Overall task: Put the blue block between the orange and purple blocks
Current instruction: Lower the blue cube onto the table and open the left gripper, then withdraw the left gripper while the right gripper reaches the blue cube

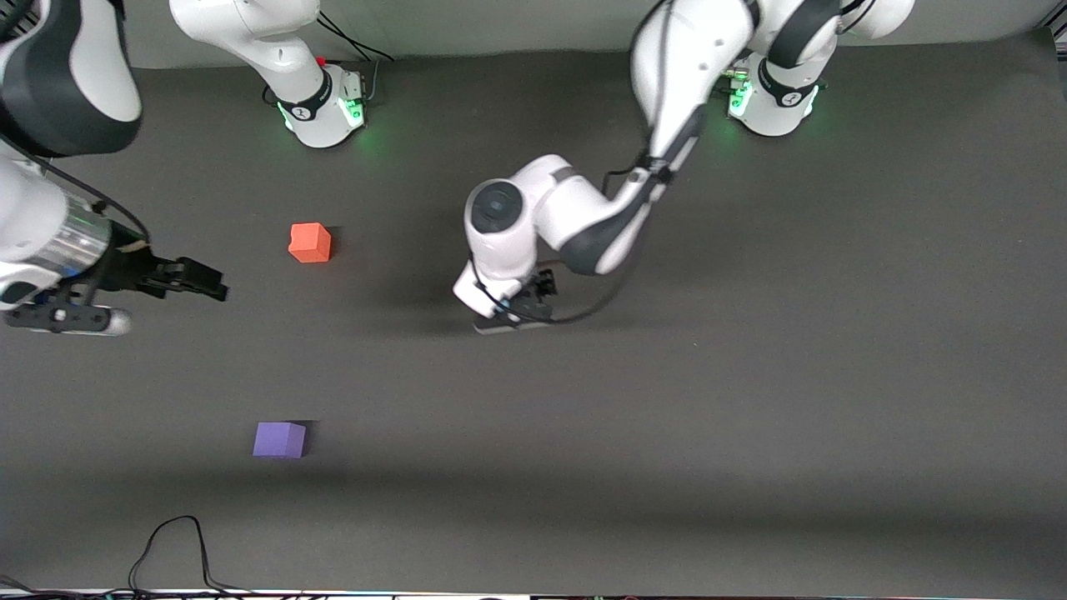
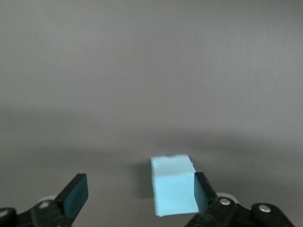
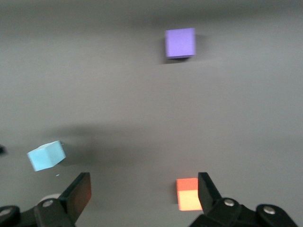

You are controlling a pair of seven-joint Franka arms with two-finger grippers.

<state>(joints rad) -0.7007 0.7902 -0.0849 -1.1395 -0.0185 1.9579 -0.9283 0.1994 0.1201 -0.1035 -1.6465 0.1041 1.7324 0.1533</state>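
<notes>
The table (image 1: 792, 400) was a big dark gray mat, and both robot arms stood along its top edge in the front view.

The left arm (image 1: 667, 92) bent down toward the middle of the table. Its gripper, the left gripper (image 2: 142, 198), was well above the table with its fingers (image 2: 75, 191) spread wide apart. The blue block (image 2: 173, 184) sat on the table below those fingers. Both fingers were well above the block. The fingers had not closed on the block. In the front view the arm hid the block.

The right arm (image 1: 50, 167) was moving, up in the air at its own end of the table. The right gripper (image 3: 142, 198) hung over the table near the orange block (image 1: 310, 242), and its fingers were wide open with nothing in them.

The orange block sat toward the right arm's end of the table. The purple block (image 1: 280, 439) sat at that same end, nearer to the front camera than the orange block, and well apart from it. The spot between them was bare. The blue block lay closer to the middle of the table, away from both.
</notes>
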